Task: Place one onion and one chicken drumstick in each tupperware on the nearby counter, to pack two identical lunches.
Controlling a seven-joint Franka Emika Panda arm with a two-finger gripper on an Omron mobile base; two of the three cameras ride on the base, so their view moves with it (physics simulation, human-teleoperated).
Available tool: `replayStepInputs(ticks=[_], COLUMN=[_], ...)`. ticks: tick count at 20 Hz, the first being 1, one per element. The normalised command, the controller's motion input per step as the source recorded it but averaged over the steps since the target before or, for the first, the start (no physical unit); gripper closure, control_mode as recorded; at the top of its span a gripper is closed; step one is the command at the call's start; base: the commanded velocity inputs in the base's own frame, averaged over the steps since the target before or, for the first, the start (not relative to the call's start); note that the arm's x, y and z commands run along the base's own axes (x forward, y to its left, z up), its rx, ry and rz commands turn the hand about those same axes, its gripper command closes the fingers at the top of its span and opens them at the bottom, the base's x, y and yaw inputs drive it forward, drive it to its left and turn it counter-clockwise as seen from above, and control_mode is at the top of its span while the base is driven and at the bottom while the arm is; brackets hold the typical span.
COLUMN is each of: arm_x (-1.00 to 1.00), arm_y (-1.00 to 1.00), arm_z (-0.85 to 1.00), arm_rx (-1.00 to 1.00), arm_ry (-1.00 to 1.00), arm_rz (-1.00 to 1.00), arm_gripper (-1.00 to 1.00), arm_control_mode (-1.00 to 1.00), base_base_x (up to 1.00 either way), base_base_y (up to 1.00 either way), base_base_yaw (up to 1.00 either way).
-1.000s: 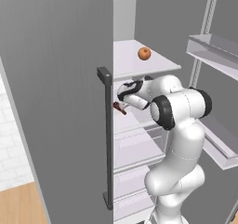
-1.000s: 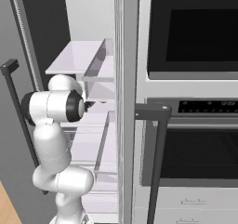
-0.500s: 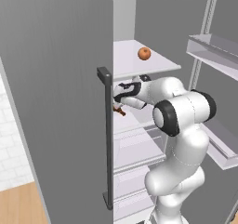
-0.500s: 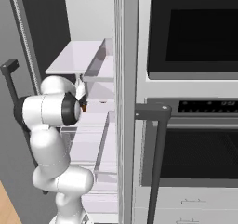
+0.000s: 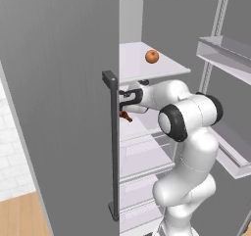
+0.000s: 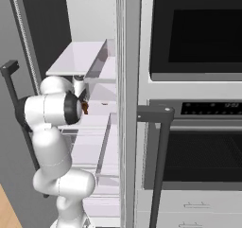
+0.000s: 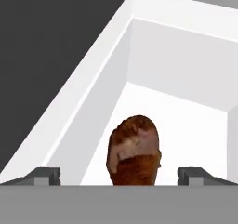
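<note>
Fingers [image 7: 119, 175] spread, flanking chicken drumstick [image 7: 134, 149], long axis lengthwise between them

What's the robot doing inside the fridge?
The white robot arm reaches into the open fridge. Its gripper is open, with a brown chicken drumstick on the white shelf between the two fingertips, not squeezed yet. An orange onion sits on the shelf above.
</note>
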Motion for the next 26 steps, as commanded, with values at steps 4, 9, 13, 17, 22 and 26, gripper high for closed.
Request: replayStepInputs(ticks=[4, 9, 13, 17, 22, 26], arm_x=[0.14, 0.32, 0.02, 0.0, 0.0, 0.0], arm_y=[-0.02, 0.0, -0.24, -0.04, 0.0, 0.04], arm_z=[-0.09, -0.45, -0.5, -0.41, -0.09, 0.0], arm_rx=[0.0, 0.0, 0.0, 0.0, 0.0, 0.0], arm_ry=[0.07, 0.0, 0.0, 0.0, 0.0, 0.01], arm_rz=[-0.08, -0.03, 0.0, 0.0, 0.0, 0.0], arm_gripper=[-1.0, -1.0, -1.0, -1.0, -1.0, 1.0], arm_control_mode=[-1.0, -1.0, -1.0, -1.0, -1.0, -1.0], base_base_x=[0.0, 0.0, 0.0, 0.0, 0.0, 0.0], base_base_y=[0.0, 0.0, 0.0, 0.0, 0.0, 0.0], base_base_yaw=[0.0, 0.0, 0.0, 0.0, 0.0, 0.0])
